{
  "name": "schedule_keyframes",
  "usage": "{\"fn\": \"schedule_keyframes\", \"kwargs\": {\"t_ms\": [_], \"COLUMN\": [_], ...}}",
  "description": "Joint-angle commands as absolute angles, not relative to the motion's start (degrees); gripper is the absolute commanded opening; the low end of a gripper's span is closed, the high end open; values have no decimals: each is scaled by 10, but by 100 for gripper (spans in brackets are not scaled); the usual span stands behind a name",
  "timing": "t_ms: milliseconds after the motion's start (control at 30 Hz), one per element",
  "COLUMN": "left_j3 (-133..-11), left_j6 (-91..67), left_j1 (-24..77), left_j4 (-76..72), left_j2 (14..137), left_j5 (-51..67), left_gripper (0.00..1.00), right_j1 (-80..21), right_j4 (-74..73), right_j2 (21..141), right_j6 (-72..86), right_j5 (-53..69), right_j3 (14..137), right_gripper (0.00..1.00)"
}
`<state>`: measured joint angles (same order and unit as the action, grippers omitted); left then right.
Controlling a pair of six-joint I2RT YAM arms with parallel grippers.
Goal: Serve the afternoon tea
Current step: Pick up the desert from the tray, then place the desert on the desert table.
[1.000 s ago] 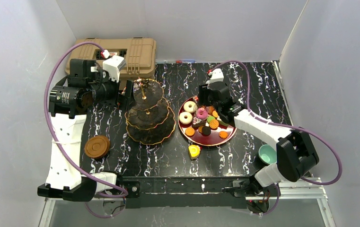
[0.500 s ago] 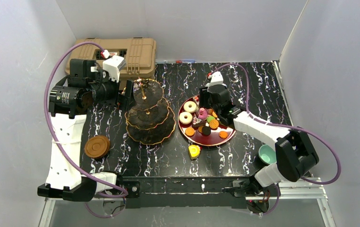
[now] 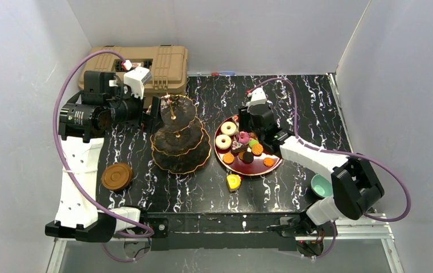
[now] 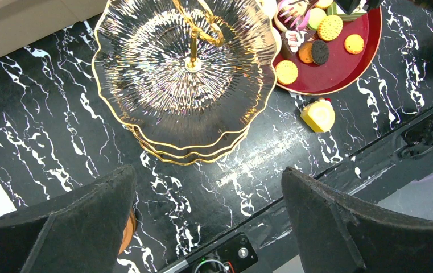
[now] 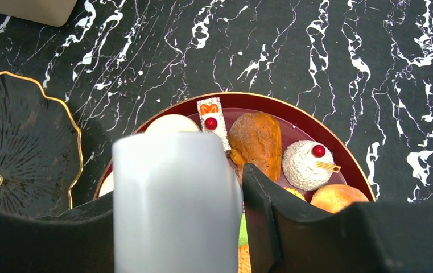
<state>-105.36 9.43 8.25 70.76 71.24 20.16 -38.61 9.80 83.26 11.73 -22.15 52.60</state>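
Your sweets [image 3: 242, 149] are sitting heaped on the red tray [image 3: 258, 170], just right of the three-tier stand [image 3: 180, 142]. One yellow cake slice [image 3: 234, 182] is lying on the table [image 3: 202, 187] just in front of the tray. None of these is shifting from a second ago.

What is changing is your right arm [image 3: 310, 156]. It is sliding a little leftward across the tray, so the right gripper [image 5: 177, 183] is now hanging nearer the donuts [image 3: 225, 135]. Its fingers are pressing on either side of a white cup [image 5: 177, 227], holding it above the sweets.

Your left gripper [image 4: 209, 172] is staying put beside the stand, jaws spread wide.

The teal cup [image 3: 321, 185] is resting by the right arm's base. The brown saucers [image 3: 116, 176] are sitting stacked at the near left, and the tan case [image 3: 140, 65] is sitting at the back left.
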Motion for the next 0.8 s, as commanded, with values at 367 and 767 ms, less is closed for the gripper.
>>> {"fn": "schedule_keyframes", "kwargs": {"t_ms": [367,767], "left_j3": [-1040,-1085], "left_j6": [91,47], "left_j1": [80,78], "left_j4": [724,737], "left_j2": [691,715], "left_j5": [177,111], "left_gripper": [95,99], "right_j1": [-388,-517], "right_j4": [38,46], "right_j2": [735,731], "right_j6": [91,173], "right_j5": [-226,-227], "right_j3": [590,622], "right_gripper": [34,33]}}
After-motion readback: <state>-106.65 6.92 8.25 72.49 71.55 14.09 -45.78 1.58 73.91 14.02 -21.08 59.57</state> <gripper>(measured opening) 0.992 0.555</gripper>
